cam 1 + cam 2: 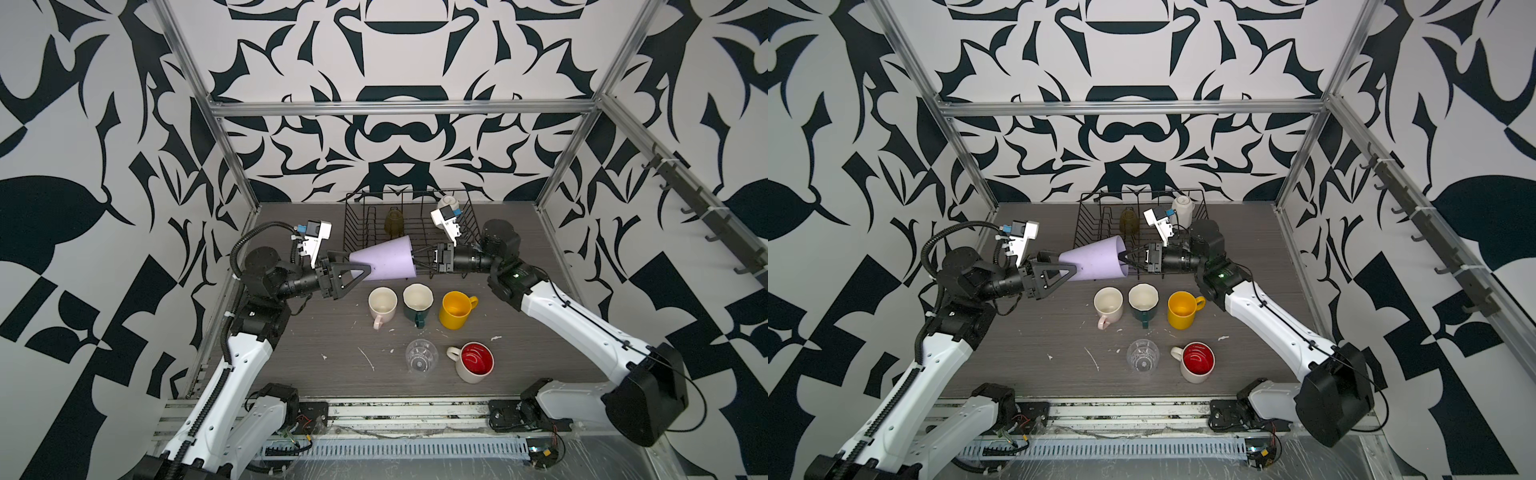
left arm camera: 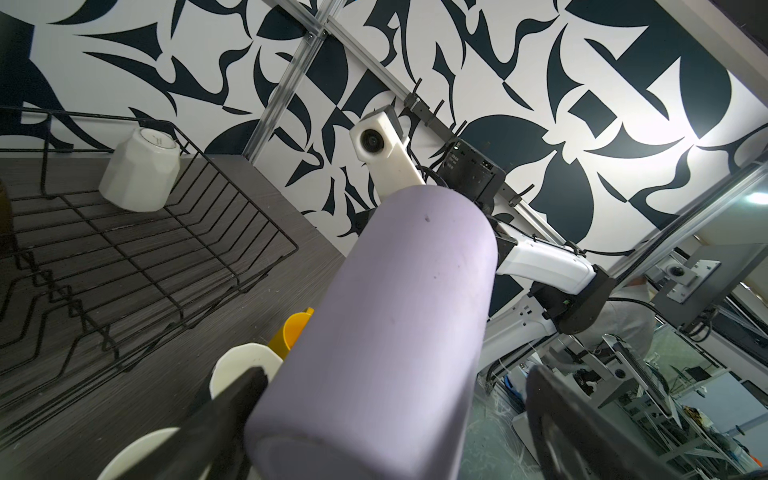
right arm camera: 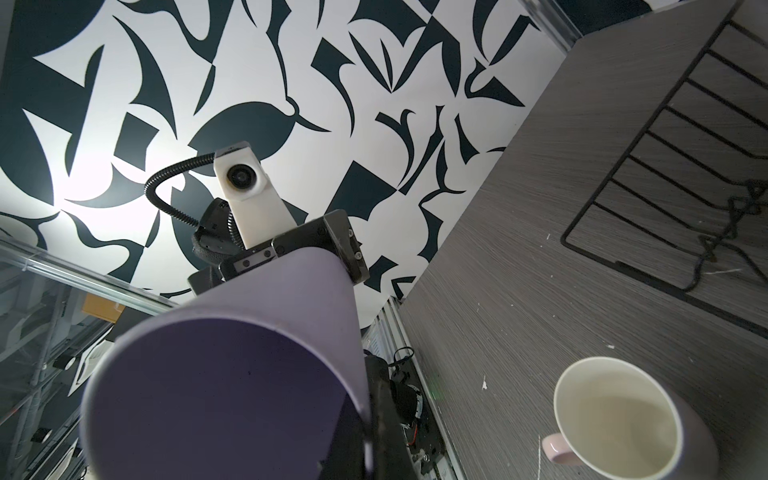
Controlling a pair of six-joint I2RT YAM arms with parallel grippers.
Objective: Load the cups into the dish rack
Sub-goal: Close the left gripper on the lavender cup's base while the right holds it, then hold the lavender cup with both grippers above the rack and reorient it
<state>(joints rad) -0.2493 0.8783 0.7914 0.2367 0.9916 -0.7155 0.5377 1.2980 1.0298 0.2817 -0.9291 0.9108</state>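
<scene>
A grey table (image 1: 316, 332) seen from above. Nearest stand a clear glass (image 1: 421, 356) and, just beside it, a cream mug with a red inside (image 1: 476, 361). Behind them, a row of upright mugs: pale pink (image 1: 382, 305), dark green (image 1: 417, 303), yellow (image 1: 456, 309). Above the table behind that row, a lilac tumbler (image 1: 384, 262) lies sideways in the air. The right gripper (image 1: 414, 257) pinches the rim of its wide mouth. The left gripper (image 1: 353, 264) is spread wide around its narrow base; one finger may touch it, which is hard to judge. Farthest, a black wire dish rack (image 1: 352, 226) holds an upturned olive glass (image 1: 394, 222) and an upturned white mug (image 1: 448, 203).
</scene>
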